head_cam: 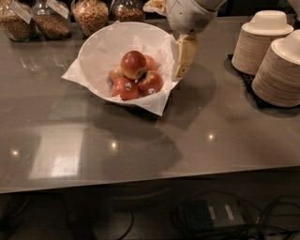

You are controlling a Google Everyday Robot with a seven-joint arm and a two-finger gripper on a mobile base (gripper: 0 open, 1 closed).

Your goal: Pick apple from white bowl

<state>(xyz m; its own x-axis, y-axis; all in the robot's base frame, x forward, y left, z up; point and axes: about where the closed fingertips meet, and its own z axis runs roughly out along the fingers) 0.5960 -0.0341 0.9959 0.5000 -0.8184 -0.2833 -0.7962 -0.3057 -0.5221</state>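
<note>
Grey, glossy worktop [225, 136] spans the view, its front edge running across the lower part, with broad open surface before the bowl and a narrower lane between the bowl and the right side. Two tall stacks of small cream paper bowls [281, 70] crowd the right edge. A wide white bowl lined with crinkled white paper [101, 51] sits left of centre, in front of glass jars of grain [91, 14] along the back. The cream gripper [183, 58] hangs just beside the bowl's right rim, holding nothing; it is fully open. The large round red-and-golden apple [133, 64] rests atop the smaller red stickered apples [125, 88] inside the bowl.
</note>
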